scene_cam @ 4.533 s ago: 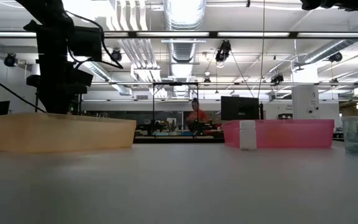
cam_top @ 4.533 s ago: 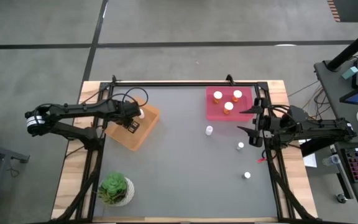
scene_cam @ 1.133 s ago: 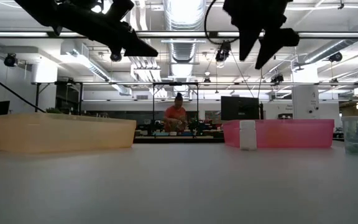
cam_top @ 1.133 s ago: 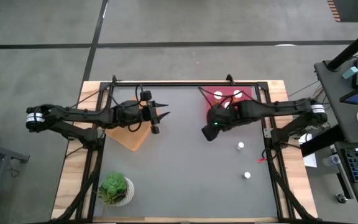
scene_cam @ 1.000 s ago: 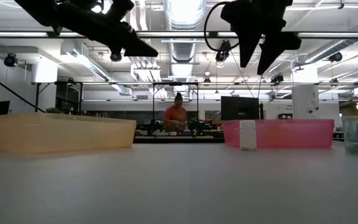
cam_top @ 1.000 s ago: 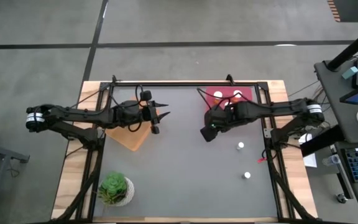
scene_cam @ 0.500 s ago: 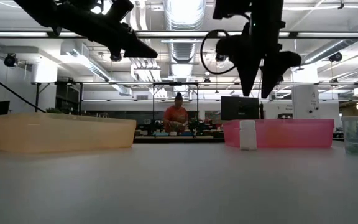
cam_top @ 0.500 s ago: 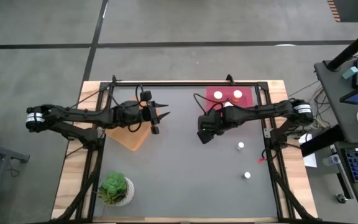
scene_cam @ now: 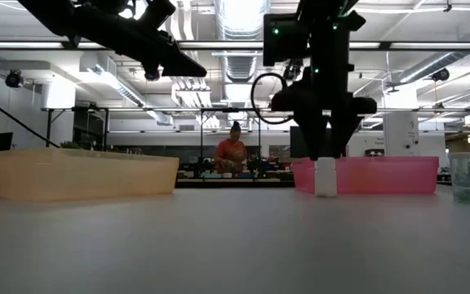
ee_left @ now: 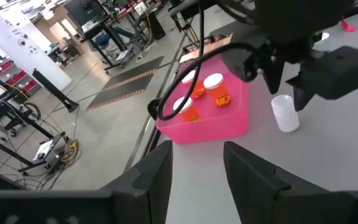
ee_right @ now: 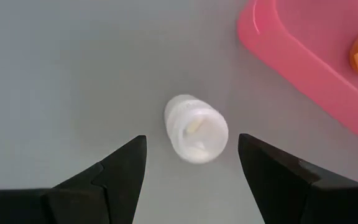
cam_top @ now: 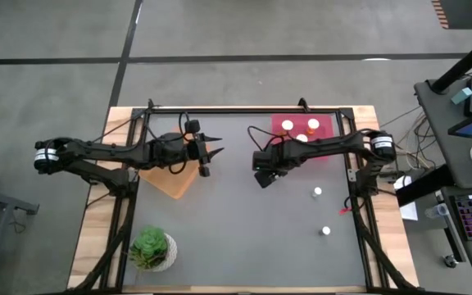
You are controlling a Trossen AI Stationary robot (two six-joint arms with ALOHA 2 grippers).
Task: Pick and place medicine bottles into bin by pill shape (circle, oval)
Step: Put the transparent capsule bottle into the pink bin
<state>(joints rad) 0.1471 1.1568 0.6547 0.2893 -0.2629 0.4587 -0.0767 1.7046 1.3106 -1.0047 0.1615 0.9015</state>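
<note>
Right gripper (ee_right: 191, 163) is being held wide open, empty, directly above a white bottle (ee_right: 196, 129) standing beside the pink bin (ee_right: 303, 56).

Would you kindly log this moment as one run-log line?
right gripper: open, above white bottle beside pink bin | left gripper: open, raised by orange bin | bottle not yet gripped

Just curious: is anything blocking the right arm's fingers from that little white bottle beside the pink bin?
Nothing visible. The right gripper hangs directly above the white bottle, fingers open on either side of it, only bare table between them and it. The pink bin sits off to one side.
</note>
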